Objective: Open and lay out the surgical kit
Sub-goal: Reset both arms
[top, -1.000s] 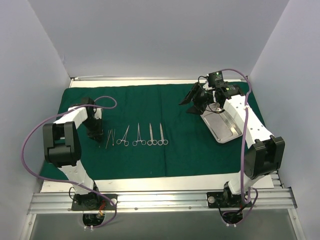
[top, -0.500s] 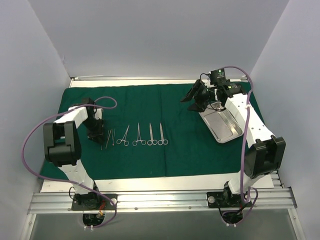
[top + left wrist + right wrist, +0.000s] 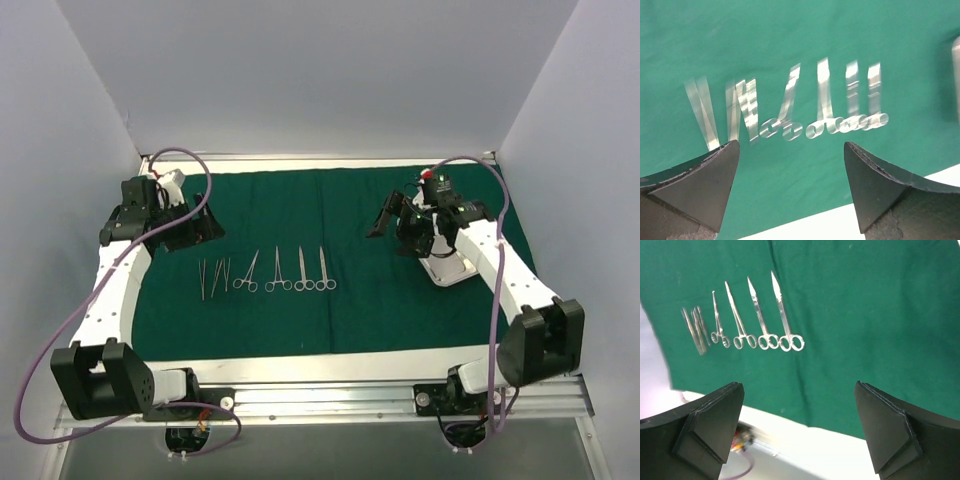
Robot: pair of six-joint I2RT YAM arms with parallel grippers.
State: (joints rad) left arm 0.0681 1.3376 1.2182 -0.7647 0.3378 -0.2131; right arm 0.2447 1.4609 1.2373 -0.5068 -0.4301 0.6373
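Pulling clear of the row, our left gripper has swung away from the slim silver tweezers toward the far left corner of the dark green cloth drape. Its jaws, nearly pinched a second ago, now stand flung wide with nothing between them. That tells us the last piece has been let go. The row of slim silver instruments lies side by side on the left half of the drape: tweezers at the left end, then four ring-handled pieces, tips toward the far edge, rings toward the near edge, nothing touching them.

Over on the right, our right gripper has spread fully too. It hangs empty above the drape, just inboard of the small shiny rectangular steel tray, which sits near the drape's right edge, partly hidden. We'd judge the laying-out essentially done. Whether the tray holds anything we cannot tell.
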